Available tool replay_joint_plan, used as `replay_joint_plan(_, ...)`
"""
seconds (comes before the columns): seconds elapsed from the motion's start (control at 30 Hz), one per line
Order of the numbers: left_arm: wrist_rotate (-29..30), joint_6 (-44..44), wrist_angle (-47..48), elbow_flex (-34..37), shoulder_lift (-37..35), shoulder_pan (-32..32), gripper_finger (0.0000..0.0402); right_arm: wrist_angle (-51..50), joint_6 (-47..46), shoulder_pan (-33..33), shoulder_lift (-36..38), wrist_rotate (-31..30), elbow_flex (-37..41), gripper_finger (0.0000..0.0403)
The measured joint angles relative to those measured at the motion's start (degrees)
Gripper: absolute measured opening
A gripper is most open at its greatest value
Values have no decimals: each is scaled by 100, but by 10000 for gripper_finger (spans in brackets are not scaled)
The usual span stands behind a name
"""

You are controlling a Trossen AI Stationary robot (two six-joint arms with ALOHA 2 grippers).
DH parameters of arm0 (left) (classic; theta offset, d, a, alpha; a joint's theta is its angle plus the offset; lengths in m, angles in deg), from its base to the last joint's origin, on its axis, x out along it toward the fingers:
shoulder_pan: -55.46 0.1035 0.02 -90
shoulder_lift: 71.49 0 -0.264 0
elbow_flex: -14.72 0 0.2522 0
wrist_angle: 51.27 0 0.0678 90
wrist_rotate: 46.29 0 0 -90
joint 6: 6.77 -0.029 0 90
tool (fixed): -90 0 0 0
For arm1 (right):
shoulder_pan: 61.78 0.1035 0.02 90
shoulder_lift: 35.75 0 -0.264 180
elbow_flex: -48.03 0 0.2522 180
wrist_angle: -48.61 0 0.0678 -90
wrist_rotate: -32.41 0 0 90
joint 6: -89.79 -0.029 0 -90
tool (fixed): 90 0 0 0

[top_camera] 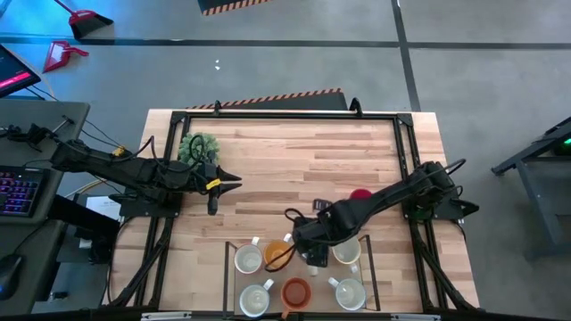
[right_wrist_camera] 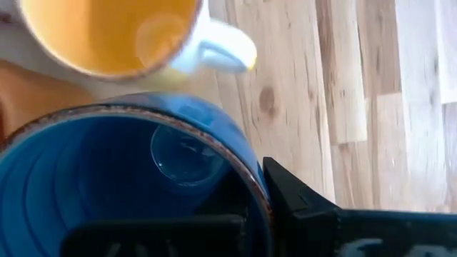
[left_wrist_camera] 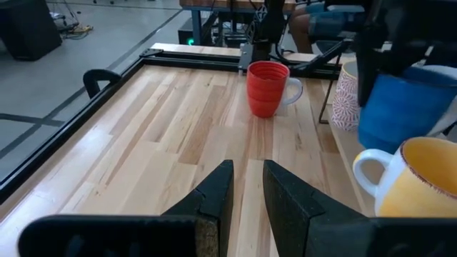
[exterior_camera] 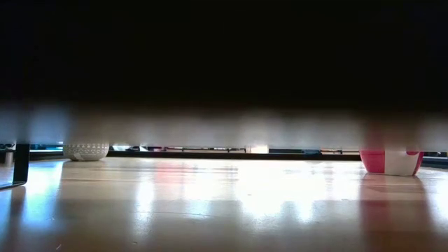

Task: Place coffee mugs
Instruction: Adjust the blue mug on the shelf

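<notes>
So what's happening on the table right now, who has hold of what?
The right gripper has closed on the rim of the blue mug, down among the group of mugs at the near edge of the table, next to a yellow-lined mug. The left gripper hovers empty over bare wood near the potted plant. A red mug stands alone, apart from the group.

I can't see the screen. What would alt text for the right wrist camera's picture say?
Close-up from the right gripper, shut on the rim of a blue mug, one dark finger inside it and one outside. Beside the blue mug is a mug with a yellow inside and a white handle, both above a pale wooden table.
</notes>
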Motion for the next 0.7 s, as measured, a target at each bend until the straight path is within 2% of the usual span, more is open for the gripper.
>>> replay_joint_plan(0.4, 153, -43, 0, 0, 2, -2, 67, -304, -173, -33, 4, 96, -105, 0)
replay_joint_plan(0.7, 153, -98, 9, 0, 2, 0, 67, -351, -125, -115, -298, 305, -103, 0)
